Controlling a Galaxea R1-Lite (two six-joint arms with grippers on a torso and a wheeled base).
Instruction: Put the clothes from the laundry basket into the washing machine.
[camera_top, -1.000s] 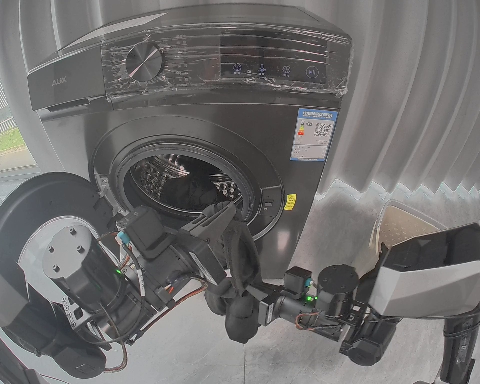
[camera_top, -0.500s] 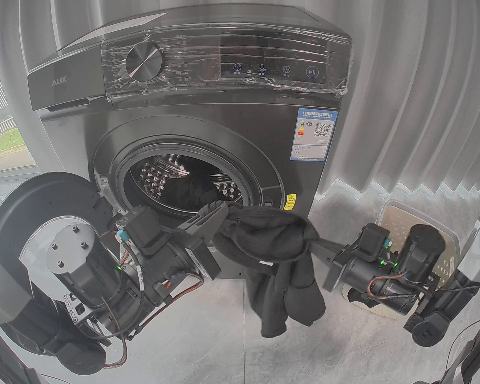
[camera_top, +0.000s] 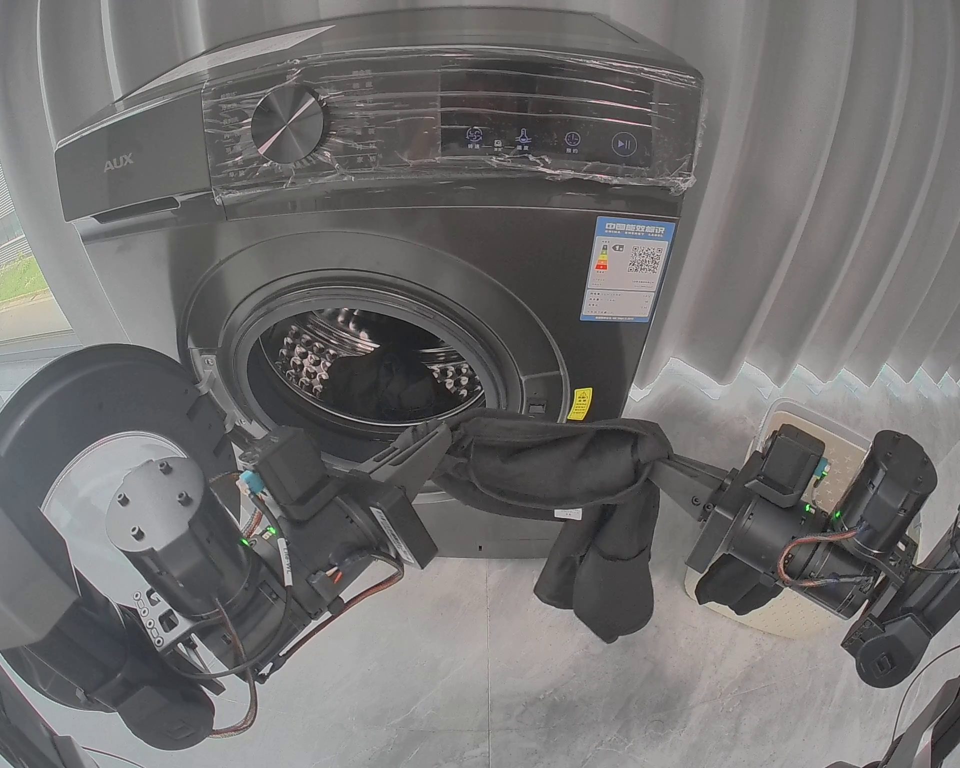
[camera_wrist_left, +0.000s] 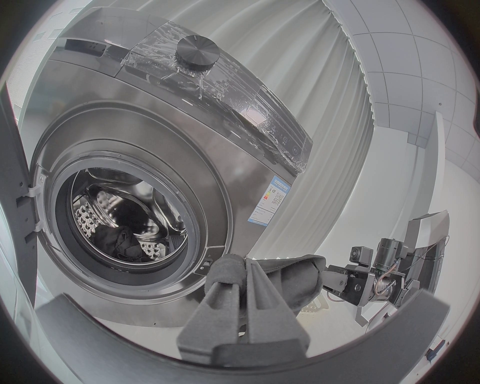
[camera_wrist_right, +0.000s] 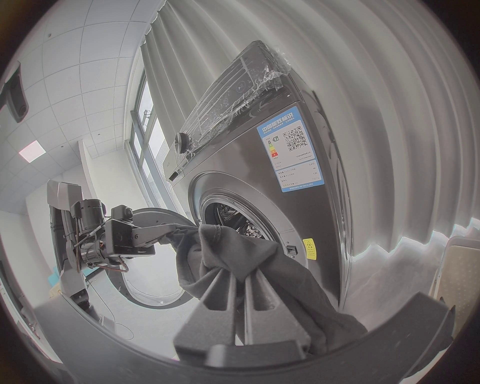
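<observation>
Head view: a black garment (camera_top: 560, 465) spans between the left gripper (camera_top: 432, 443) and the right gripper (camera_top: 672, 466), just in front of the washing machine (camera_top: 400, 230), below its open drum mouth. One end hangs toward the floor. The laundry basket (camera_top: 845, 432) stands behind the right arm.
Left wrist view: the left fingers (camera_wrist_left: 225, 295) are clamped on the garment.
Right wrist view: the right fingers (camera_wrist_right: 220, 305) are closed on its fabric.
</observation>
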